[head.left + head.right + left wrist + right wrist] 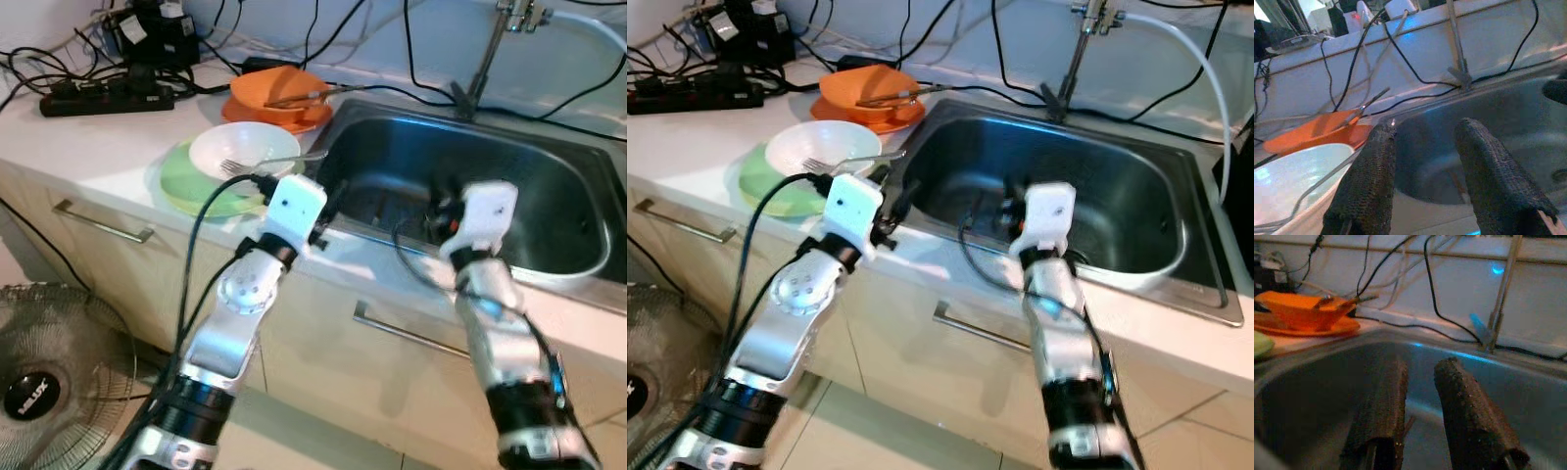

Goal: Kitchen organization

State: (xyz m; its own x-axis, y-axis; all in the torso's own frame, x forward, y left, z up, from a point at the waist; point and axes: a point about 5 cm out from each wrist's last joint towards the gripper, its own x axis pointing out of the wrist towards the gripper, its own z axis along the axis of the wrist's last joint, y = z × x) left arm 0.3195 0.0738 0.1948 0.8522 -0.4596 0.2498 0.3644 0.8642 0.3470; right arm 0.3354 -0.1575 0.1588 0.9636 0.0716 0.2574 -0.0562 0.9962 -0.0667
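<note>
Two arms raised to the front edge of the counter, over the near rim of the steel sink. Left gripper spread apart, nothing between its fingers, hovering at the sink's near left corner, just beside the white bowl. Right gripper likewise parted and empty, reaching over the near rim toward the middle of the basin. Nearest likely target, judging by the task: the fork, lying across the white bowl with its tines inside and its handle running out over the rim toward the sink's left edge, roughly crosswise to the left gripper's reach. White bowl stacked on a green plate, close to the counter's front edge. Farther back, near the wall side of the counter, an orange bowl on an orange plate, with a utensil across it whose handle also points over the sink's far left corner. Left arm clearly nearer to both stacks; right arm well apart from them, across the basin. Open room: the basin itself looks mostly bare, apart from something small and dark on its floor, too unclear to name. Hazards for any sweep: black cables trailing along the wall edge, a power strip at the counter's far left, and the faucet behind the sink.
</note>
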